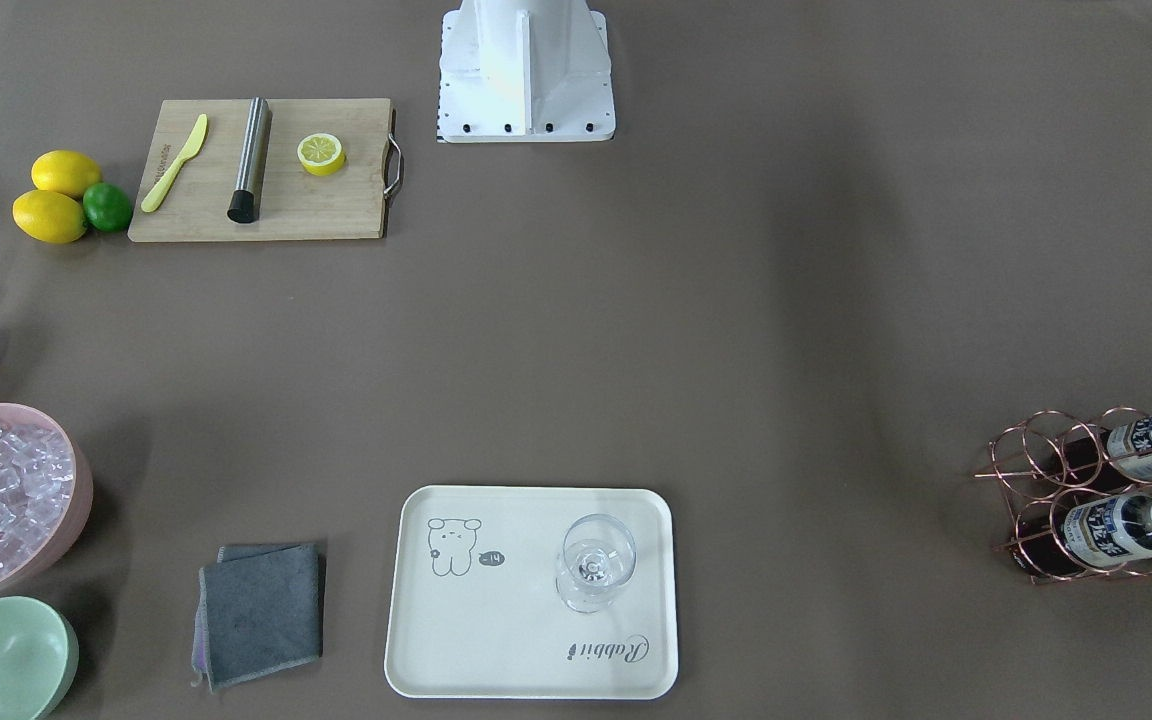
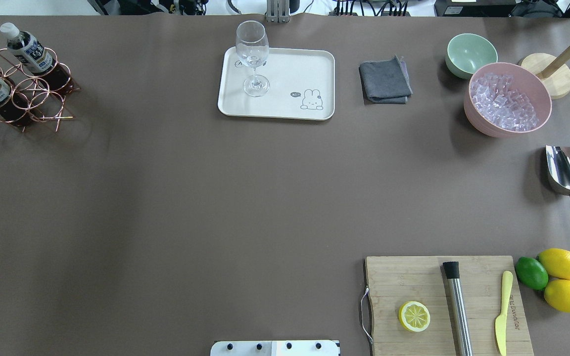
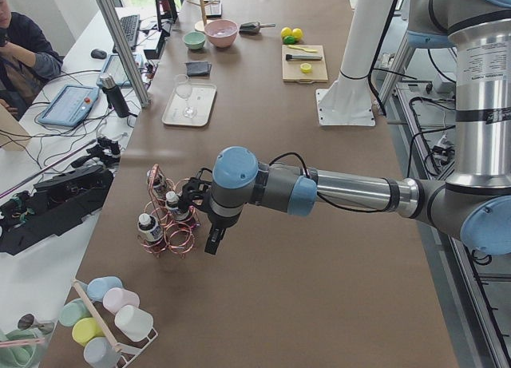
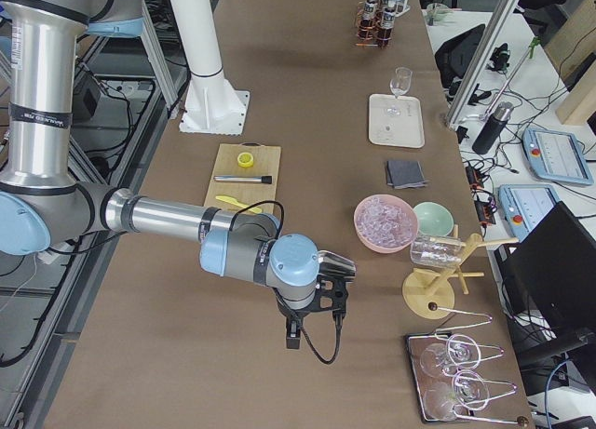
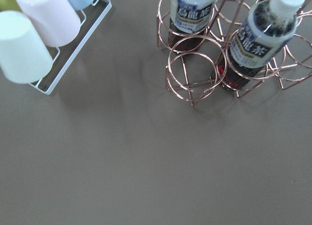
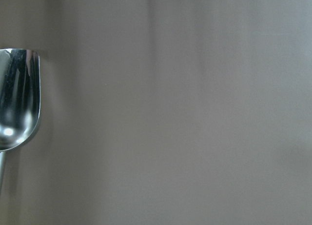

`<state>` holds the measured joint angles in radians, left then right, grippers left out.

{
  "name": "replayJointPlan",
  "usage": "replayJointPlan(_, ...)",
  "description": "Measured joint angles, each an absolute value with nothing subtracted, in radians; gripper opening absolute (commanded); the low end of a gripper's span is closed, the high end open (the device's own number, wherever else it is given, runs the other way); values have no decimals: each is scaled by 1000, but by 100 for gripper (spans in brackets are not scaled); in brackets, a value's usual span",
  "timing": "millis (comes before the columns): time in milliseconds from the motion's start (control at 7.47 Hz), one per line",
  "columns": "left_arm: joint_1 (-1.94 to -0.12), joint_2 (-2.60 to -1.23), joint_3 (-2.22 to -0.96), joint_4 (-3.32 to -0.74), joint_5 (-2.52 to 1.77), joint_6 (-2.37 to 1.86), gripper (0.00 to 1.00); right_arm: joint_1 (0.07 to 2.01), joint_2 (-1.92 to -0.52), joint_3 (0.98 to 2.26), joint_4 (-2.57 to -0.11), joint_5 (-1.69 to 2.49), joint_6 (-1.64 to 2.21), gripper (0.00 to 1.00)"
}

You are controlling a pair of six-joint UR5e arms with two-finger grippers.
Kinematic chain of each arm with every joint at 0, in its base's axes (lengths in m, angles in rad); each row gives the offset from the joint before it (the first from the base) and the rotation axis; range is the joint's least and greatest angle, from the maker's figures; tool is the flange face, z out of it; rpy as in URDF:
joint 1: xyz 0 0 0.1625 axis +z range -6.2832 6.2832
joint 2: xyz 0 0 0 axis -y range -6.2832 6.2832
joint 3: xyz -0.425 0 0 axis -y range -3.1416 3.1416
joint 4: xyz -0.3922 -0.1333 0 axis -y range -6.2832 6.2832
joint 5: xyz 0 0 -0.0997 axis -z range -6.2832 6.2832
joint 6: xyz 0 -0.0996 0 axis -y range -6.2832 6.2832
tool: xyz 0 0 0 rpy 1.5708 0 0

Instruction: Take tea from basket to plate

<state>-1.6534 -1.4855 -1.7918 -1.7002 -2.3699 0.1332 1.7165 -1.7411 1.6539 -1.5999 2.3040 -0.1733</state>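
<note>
Read the overhead view as a clock with the robot's base at 6. The basket then stands at about 10 o'clock on the surface, and the plate at 12, well apart from it. The tea is not yet taken. It sits neck up in a ring of the basket, with a second bottle just beside it. I think the rings keep the bottles from rolling, so you must lift the tea out along its own axis.

In the left side view the left gripper hangs near the basket, at about 4 o'clock from it and not touching the wire. I cannot tell how wide its jaws are. Its wrist view shows bottles, rings and some cups, so it seems placed for the approach.

The wine glass fills the plate's 10 o'clock corner, which leaves the 3 o'clock half free for the tea.

The right gripper hangs far away, beside the metal scoop. You need not use it, and I cannot tell its opening either.
</note>
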Motion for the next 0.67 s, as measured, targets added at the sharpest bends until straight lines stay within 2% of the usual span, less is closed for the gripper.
replayJointPlan(536,-1726,-1822,-1770,-1273,-2366,689,97,1717,-1741,1654,-1600,2304,-173,100)
replayJointPlan(670,-1736,-1861,-1751,-1233,-2367,833,96,1717,-1741,1654,-1600,2304,-173,100)
